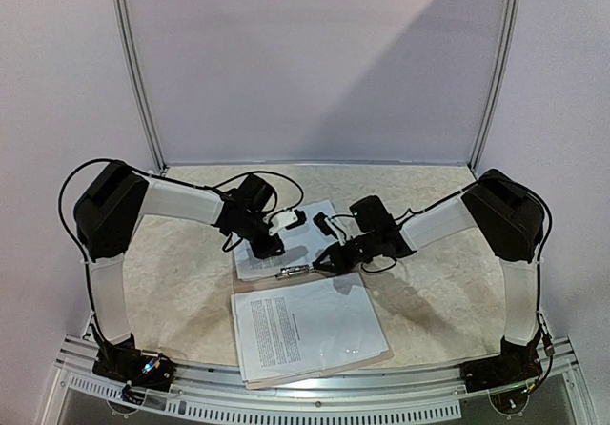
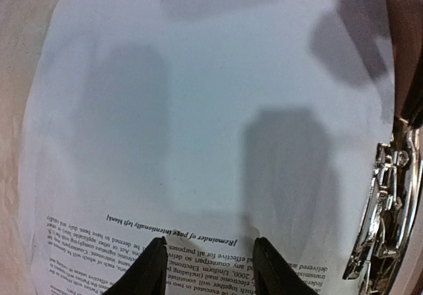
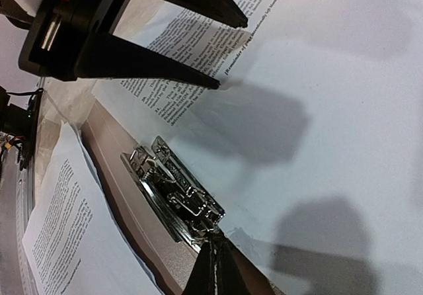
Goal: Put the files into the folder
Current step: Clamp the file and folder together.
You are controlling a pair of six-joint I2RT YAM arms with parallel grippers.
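Here the right wrist view, unlike the left, shows right gripper closed at clip; left gripper open on sheet, lying nine-to-three o'clock.

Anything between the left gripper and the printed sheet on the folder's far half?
Nothing visible. The left gripper's open fingertips appear to meet the sheet directly at its printed lines. The metal clip lies off to the side at the sheet's edge, with the shut right gripper's tip at it.

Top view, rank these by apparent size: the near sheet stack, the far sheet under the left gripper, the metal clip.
1. near sheet stack
2. far sheet, partly covered, so its full size is unsure
3. metal clip, clearly smallest
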